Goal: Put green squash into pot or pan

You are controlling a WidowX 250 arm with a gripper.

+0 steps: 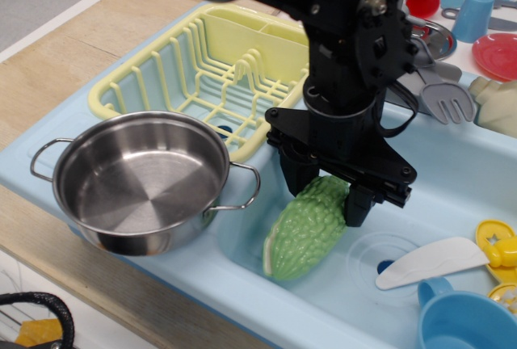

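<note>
The end effector [325, 193] clamps the upper end of the green squash [307, 228], fingers straddling it. The squash lies in the blue sink basin [452, 195], at 3 o'clock from the steel pot [141, 183]. Its long axis runs from 1 to 7 o'clock, free tip lowest. An end grip risks pivoting, slipping, or clipping the pot rim.

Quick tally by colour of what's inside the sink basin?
Green: 1, green squash
White: 1, knife
Yellow: 1, toy piece
Blue: 1, cup
Total: 4
</note>
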